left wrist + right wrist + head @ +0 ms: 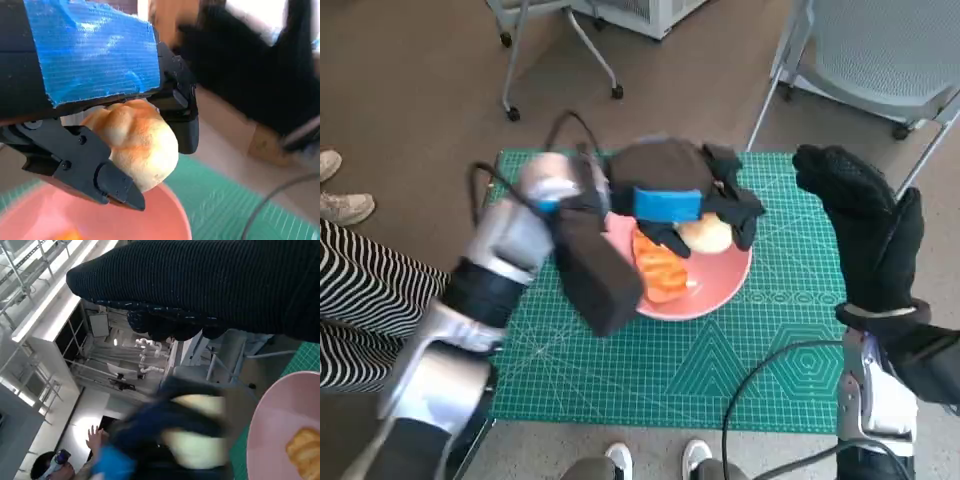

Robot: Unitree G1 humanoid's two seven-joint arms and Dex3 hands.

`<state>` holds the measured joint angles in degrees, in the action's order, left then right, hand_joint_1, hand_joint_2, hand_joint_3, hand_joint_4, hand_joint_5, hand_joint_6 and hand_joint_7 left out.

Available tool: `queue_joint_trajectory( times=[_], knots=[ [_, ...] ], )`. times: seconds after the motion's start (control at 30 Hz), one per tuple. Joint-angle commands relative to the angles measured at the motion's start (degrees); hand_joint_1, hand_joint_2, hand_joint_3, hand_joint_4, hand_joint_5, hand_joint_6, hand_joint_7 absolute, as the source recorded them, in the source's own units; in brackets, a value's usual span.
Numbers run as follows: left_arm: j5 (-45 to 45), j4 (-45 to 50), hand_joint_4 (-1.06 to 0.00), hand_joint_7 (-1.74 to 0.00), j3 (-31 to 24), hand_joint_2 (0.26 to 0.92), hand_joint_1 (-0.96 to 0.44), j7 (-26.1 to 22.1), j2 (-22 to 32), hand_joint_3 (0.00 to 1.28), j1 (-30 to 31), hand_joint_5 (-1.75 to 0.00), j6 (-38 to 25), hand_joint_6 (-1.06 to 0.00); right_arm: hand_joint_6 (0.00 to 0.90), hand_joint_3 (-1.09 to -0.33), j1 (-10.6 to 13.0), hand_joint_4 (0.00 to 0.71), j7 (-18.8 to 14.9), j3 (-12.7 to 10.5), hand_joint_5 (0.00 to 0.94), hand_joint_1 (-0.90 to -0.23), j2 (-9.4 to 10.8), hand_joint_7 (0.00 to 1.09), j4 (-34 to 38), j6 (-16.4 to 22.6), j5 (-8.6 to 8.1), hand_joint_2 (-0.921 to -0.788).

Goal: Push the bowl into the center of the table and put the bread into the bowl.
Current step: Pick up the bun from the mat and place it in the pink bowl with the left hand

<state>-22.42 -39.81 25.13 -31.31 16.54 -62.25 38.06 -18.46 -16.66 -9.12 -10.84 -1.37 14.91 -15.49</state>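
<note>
A pink bowl sits near the middle of the green mat with an orange piece of food inside it. My left hand hovers over the bowl and grips a pale round bread roll. In the left wrist view the bread roll is clamped between the black fingers just above the bowl's rim. My right hand is raised at the mat's right side, fingers spread, holding nothing. The right wrist view shows the bowl and the blurred left hand.
Chair legs on castors and a grey mesh chair stand beyond the table. A person's striped leg and shoes are at the left. A black cable lies across the mat's near right.
</note>
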Motion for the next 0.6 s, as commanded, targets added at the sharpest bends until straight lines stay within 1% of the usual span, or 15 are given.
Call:
queue_joint_trajectory(
  times=[0.03, 0.07, 0.1, 0.2, 0.27, 0.3, 0.33, 0.37, 0.4, 0.43, 0.47, 0.5, 0.53, 0.57, 0.6],
  knots=[
    [-2.3, -2.1, -0.67, -1.1, 1.4, 0.801, 0.0, 0.8, -2.1, 0.29, 0.0, -1.29, -2.2, -0.66, 0.091, -0.685, 1.9, 0.19, 0.2, -0.3, 0.001, -0.713, 0.0, 0.54, 0.1, 0.1, 0.39, -0.921],
    [-2.8, -2.8, -0.67, -1.07, 1.8, 0.836, 0.0, 0.7, -2.6, 0.22, 0.1, -1.27, -2.6, -0.67, 0.089, -0.685, 2.0, 0.19, 0.3, -0.3, 0.001, -0.713, 0.0, 0.54, 0.1, 0.1, 0.41, -0.921],
    [-3.2, -3.3, -0.67, -1.11, 2.1, 0.866, 0.0, 0.7, -3.0, 0.16, 0.1, -1.23, -2.9, -0.66, 0.087, -0.685, 2.0, 0.19, 0.3, -0.4, 0.001, -0.712, 0.0, 0.54, 0.1, 0.2, 0.42, -0.921],
    [-4.5, -4.6, -0.66, -1.19, 3.0, 0.903, 0.0, 0.9, -3.6, 0.11, 0.4, -1.17, -3.3, -0.64, 0.084, -0.684, 2.1, 0.191, 0.5, -0.5, 0.001, -0.712, 0.0, 0.54, 0.3, 0.4, 0.53, -0.921],
    [-5.4, -5.1, -0.58, -1.26, 3.6, 0.911, 0.0, 1.0, -3.7, 0.14, 0.6, -1.19, -3.7, -0.62, 0.083, -0.684, 2.2, 0.191, 0.6, -0.6, 0.001, -0.712, 0.0, 0.54, 0.3, 0.6, 0.62, -0.921],
    [-5.7, -5.4, -0.49, -1.31, 3.7, 0.915, 0.0, 0.9, -3.8, 0.19, 0.7, -1.26, -4.0, -0.58, 0.083, -0.684, 2.3, 0.191, 0.6, -0.6, 0.001, -0.712, 0.0, 0.54, 0.3, 0.6, 0.65, -0.921],
    [-6.0, -5.5, -0.46, -1.34, 3.8, 0.916, 0.0, 0.6, -3.9, 0.21, 0.8, -1.28, -5.0, -0.57, 0.083, -0.684, 2.3, 0.191, 0.6, -0.7, 0.001, -0.712, 0.0, 0.54, 0.3, 0.7, 0.69, -0.921],
    [-6.1, -5.6, -0.39, -1.37, 3.9, 0.918, -0.07, 0.4, -3.9, 0.23, 0.9, -1.19, -5.6, -0.54, 0.083, -0.684, 2.4, 0.191, 0.7, -0.7, 0.001, -0.712, 0.0, 0.54, 0.2, 0.7, 0.73, -0.921],
    [-6.2, -5.7, -0.38, -1.39, 4.1, 0.919, -0.13, -0.2, -3.9, 0.23, 1.1, -1.05, -6.8, -0.53, 0.083, -0.683, 2.4, 0.191, 0.8, -0.7, 0.001, -0.711, 0.0, 0.54, 0.2, 0.7, 0.77, -0.921],
    [-6.3, -5.6, -0.36, -1.26, 4.2, 0.891, -0.15, -0.6, -3.8, 0.22, 1.3, -0.79, -7.6, -0.45, 0.083, -0.683, 2.5, 0.191, 0.8, -0.7, 0.001, -0.711, 0.0, 0.54, 0.1, 0.7, 0.8, -0.921],
    [-6.1, -5.4, -0.35, -0.98, 4.1, 0.861, -0.13, -1.1, -3.7, 0.18, 1.5, -0.55, -8.5, -0.39, 0.083, -0.684, 2.4, 0.191, 0.9, -0.7, 0.001, -0.71, -0.1, 0.54, 0.1, 0.7, 0.85, -0.921],
    [-6.0, -5.1, -0.34, -0.75, 4.0, 0.842, -0.13, -1.5, -3.6, 0.13, 1.6, -0.36, -9.2, -0.36, 0.083, -0.684, 2.4, 0.191, 1.0, -0.7, 0.001, -0.71, -0.1, 0.54, 0.1, 0.6, 0.88, -0.921],
    [-5.8, -4.6, -0.33, -0.66, 3.8, 0.836, -0.13, -2.2, -3.3, 0.11, 1.8, -0.29, -10.0, -0.35, 0.083, -0.684, 2.4, 0.191, 1.0, -0.7, 0.001, -0.71, -0.1, 0.54, 0.1, 0.6, 0.89, -0.921],
    [-5.6, -4.2, -0.29, -0.51, 3.7, 0.828, -0.14, -2.6, -3.1, 0.08, 2.0, -0.19, -10.7, -0.32, 0.083, -0.684, 2.4, 0.191, 1.1, -0.7, 0.001, -0.71, -0.1, 0.54, 0.1, 0.6, 0.88, -0.921],
    [-5.2, -3.0, -0.25, -0.4, 3.3, 0.824, -0.16, -3.6, -2.6, 0.06, 2.3, -0.12, -11.7, -0.3, 0.083, -0.684, 2.4, 0.191, 1.1, -0.7, 0.001, -0.709, -0.2, 0.54, 0.1, 0.6, 0.94, -0.921]
  ],
)
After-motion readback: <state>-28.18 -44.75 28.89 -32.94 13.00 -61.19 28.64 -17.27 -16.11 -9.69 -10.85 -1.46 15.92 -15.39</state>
